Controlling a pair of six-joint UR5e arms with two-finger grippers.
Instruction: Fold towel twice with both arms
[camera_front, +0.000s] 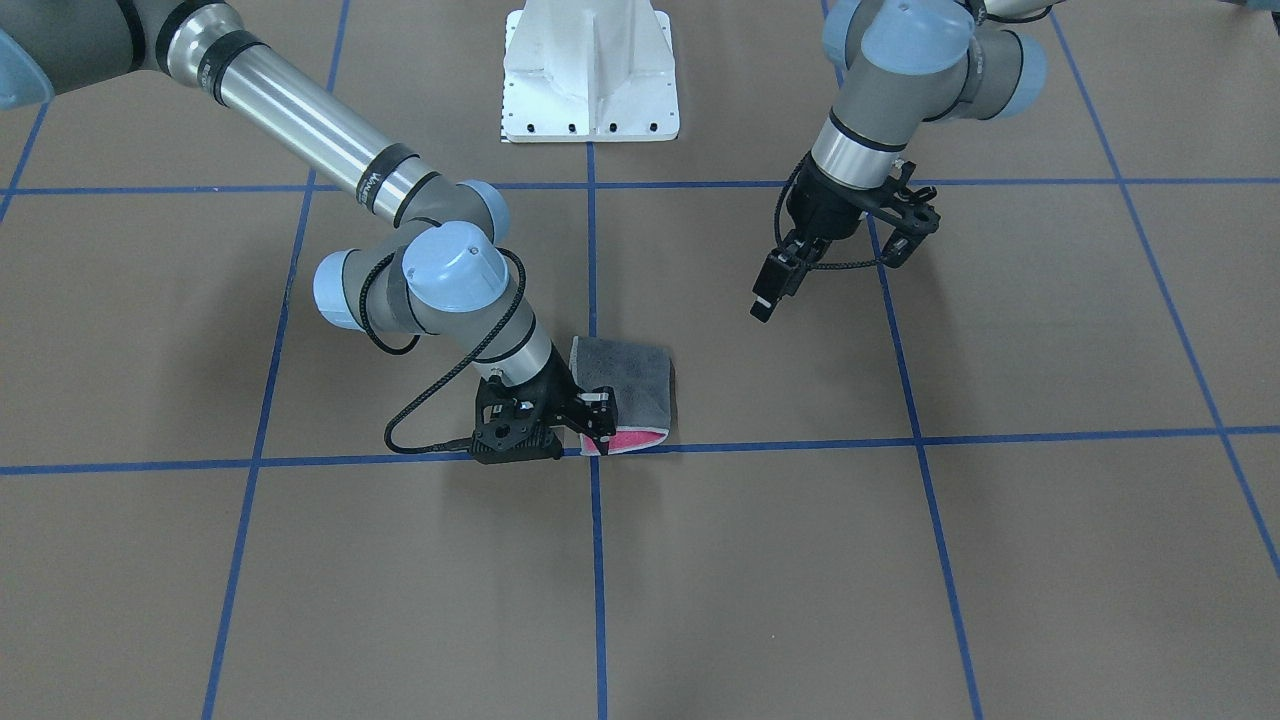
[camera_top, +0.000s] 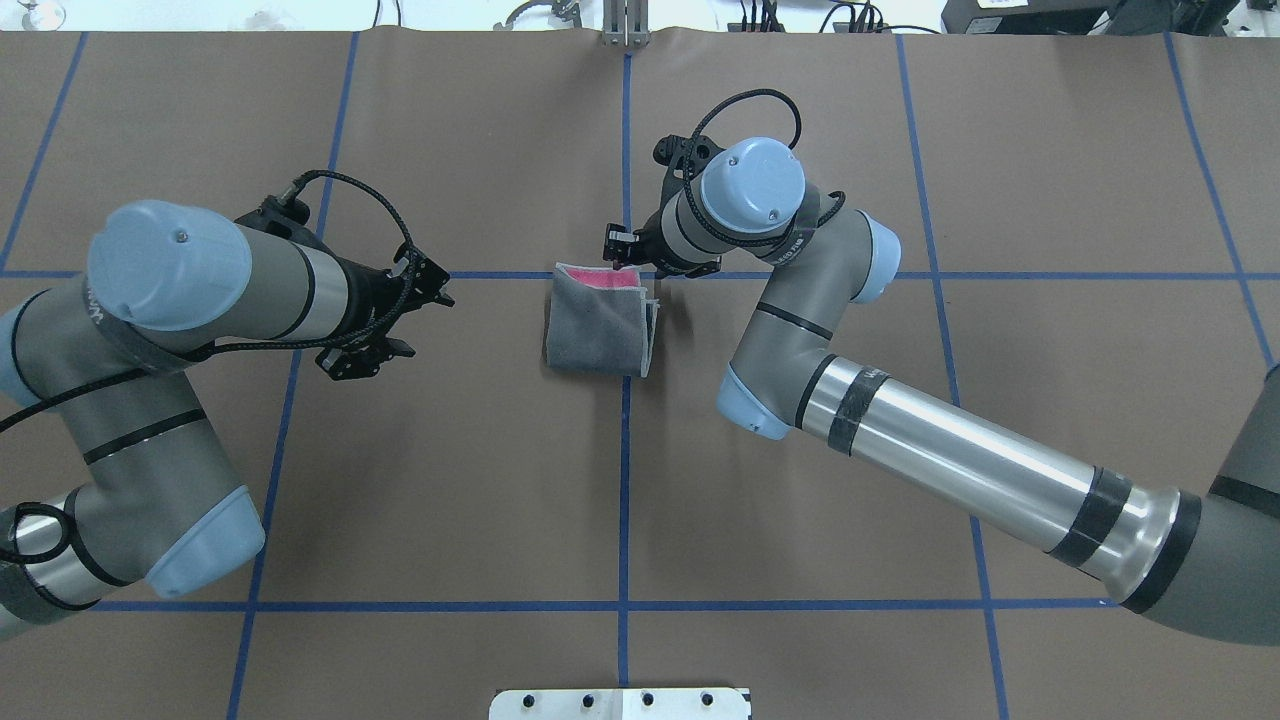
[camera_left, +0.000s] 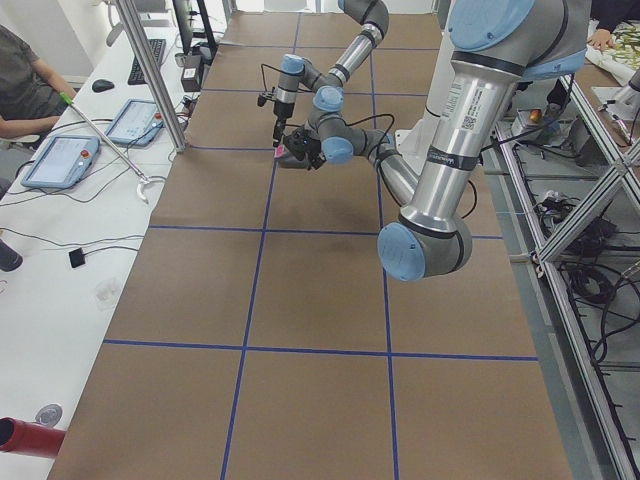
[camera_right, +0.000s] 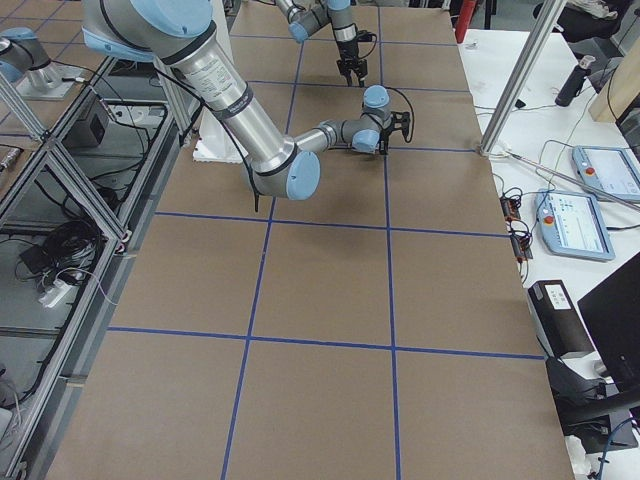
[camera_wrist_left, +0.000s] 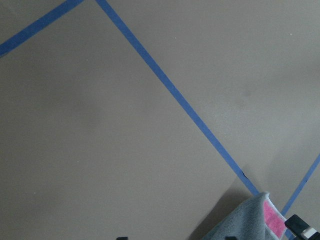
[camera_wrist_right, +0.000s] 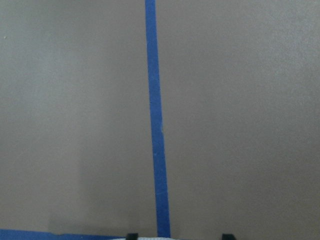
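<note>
The towel (camera_front: 628, 385) lies folded near the table's middle, grey face up, with a pink strip showing along its far edge (camera_top: 600, 318). My right gripper (camera_front: 603, 420) is low at that pink edge, at the towel's corner. In the right wrist view its fingertips stand wide apart with the towel's light edging (camera_wrist_right: 145, 238) between them, so it is open. My left gripper (camera_top: 420, 325) is open and empty, held above the table well to the left of the towel. The towel's corner shows in the left wrist view (camera_wrist_left: 250, 220).
The white pedestal base (camera_front: 590, 75) stands at the robot's side of the table. Blue tape lines (camera_top: 625, 480) cross the brown table cover. Operators' tablets and cables lie on a side bench (camera_left: 60, 160) beyond the far edge.
</note>
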